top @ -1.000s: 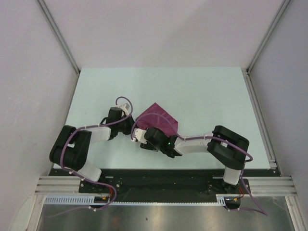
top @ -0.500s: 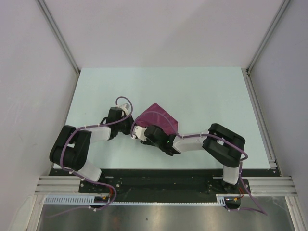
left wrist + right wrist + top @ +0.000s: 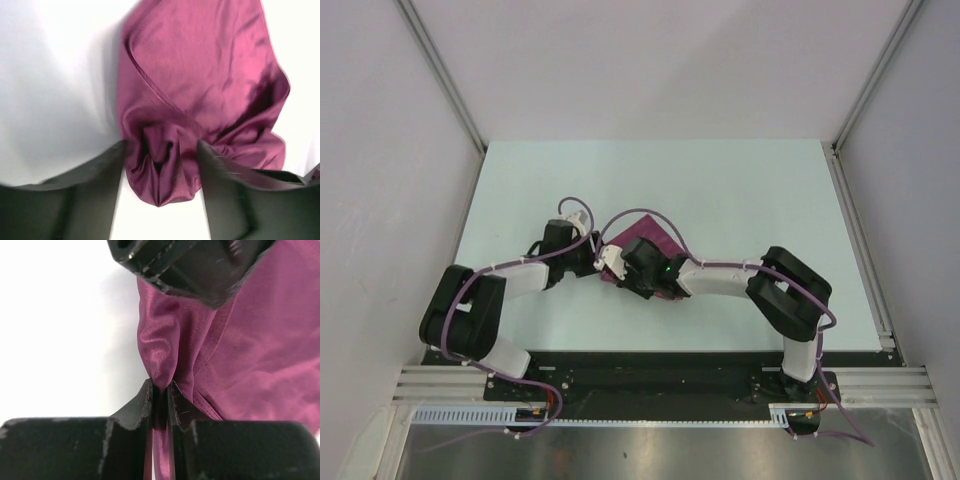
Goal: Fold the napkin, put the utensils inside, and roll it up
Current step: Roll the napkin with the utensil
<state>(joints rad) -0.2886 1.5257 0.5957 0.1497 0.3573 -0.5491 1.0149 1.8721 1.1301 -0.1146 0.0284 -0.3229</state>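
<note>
Right fingers pinch the napkin at its bunched edge; left fingers spread around it, table beyond.

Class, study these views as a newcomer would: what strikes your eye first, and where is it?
The plum napkin, the boldest colour on the pale table, lies crumpled just ahead of both arms. The right end effector is shut on a raised fold of it; the left end effector stands open, fingers either side of the bunched end.
</note>
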